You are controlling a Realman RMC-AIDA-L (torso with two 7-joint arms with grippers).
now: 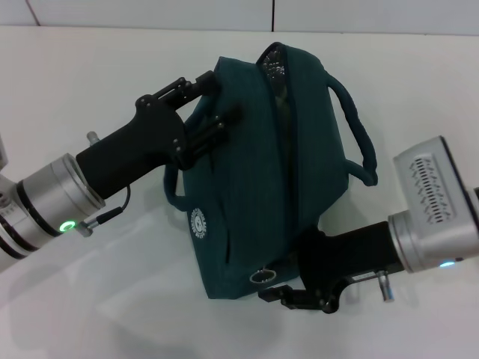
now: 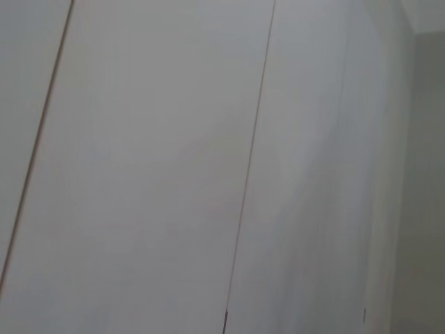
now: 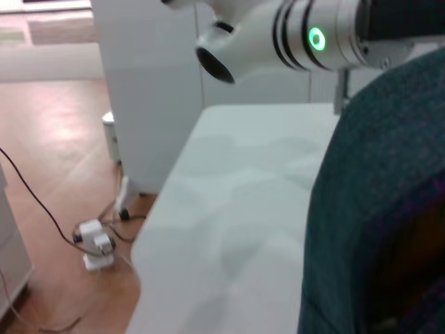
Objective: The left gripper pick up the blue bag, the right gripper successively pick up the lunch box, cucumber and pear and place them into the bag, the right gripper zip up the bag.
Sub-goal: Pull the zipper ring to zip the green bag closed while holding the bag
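Note:
The blue bag (image 1: 247, 172) lies lifted and tilted over the white table (image 1: 90, 299), its long zipper running down the middle and the metal ring pull (image 1: 260, 276) at its near end. My left gripper (image 1: 223, 99) is part open at the bag's upper left edge by a handle. My right gripper (image 1: 299, 295) sits at the bag's near end, just right of the ring pull. The bag's fabric fills the right side of the right wrist view (image 3: 375, 209). The lunch box, cucumber and pear are out of view.
The second handle (image 1: 358, 138) loops out on the bag's right side. The right wrist view shows the table's edge (image 3: 149, 229), a floor with cables beyond it, and my left arm's wrist (image 3: 316, 38). The left wrist view shows only white panels (image 2: 139, 174).

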